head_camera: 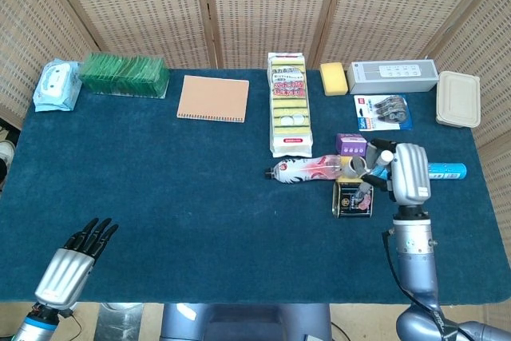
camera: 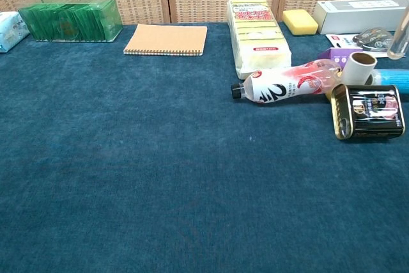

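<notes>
My right hand (head_camera: 406, 173) hovers over the blue tube (head_camera: 447, 171), its fingers (head_camera: 369, 168) loosely bent above the black can (head_camera: 353, 198) and the cardboard roll (head_camera: 354, 167); it holds a clear plastic cylinder. In the chest view only the cylinder shows at the right edge, above the can (camera: 369, 111). A plastic bottle (head_camera: 303, 170) lies on its side left of the roll. My left hand (head_camera: 76, 265) is at the front left corner of the blue table (head_camera: 160, 189), fingers straight and empty, far from every object.
A purple box (head_camera: 351, 144) and a long sponge pack (head_camera: 290, 104) lie behind the bottle. Along the back are a wipes pack (head_camera: 56, 85), green box (head_camera: 124, 74), notebook (head_camera: 213, 98), yellow sponge (head_camera: 334, 77), grey box (head_camera: 393, 76), tape pack (head_camera: 383, 111) and beige container (head_camera: 458, 99).
</notes>
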Controlling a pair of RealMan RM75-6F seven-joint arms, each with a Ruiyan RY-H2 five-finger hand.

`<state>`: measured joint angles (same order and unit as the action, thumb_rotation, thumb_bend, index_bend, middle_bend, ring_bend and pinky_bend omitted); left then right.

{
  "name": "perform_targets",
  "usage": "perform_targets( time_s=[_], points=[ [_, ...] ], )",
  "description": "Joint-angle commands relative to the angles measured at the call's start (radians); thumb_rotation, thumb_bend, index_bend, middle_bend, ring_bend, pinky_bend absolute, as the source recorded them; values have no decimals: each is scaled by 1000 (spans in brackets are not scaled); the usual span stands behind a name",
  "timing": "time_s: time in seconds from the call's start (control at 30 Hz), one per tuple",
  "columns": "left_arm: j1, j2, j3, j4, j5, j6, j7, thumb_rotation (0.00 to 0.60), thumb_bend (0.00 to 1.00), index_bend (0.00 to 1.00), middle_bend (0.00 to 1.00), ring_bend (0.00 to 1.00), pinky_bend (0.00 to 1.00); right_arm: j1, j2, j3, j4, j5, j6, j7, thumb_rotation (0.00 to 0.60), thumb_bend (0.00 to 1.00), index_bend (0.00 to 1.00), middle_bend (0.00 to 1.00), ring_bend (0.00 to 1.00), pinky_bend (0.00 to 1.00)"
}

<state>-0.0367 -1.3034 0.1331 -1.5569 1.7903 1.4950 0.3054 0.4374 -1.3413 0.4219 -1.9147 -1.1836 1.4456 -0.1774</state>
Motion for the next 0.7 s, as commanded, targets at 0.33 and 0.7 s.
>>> perform_targets(
  time_s=[0.33,0.7],
  points=[
    [0,-36,4,33,27,22,-27,600,206,42,78,59,256,82,-76,46,255,77,-92,89,600,401,797,1000,1000,1000],
    [10,-52,10,47,32,34,-23,600,206,42,78,59,256,134,-118,67,412,89,-142,158,600,401,797,1000,1000,1000]
  ],
)
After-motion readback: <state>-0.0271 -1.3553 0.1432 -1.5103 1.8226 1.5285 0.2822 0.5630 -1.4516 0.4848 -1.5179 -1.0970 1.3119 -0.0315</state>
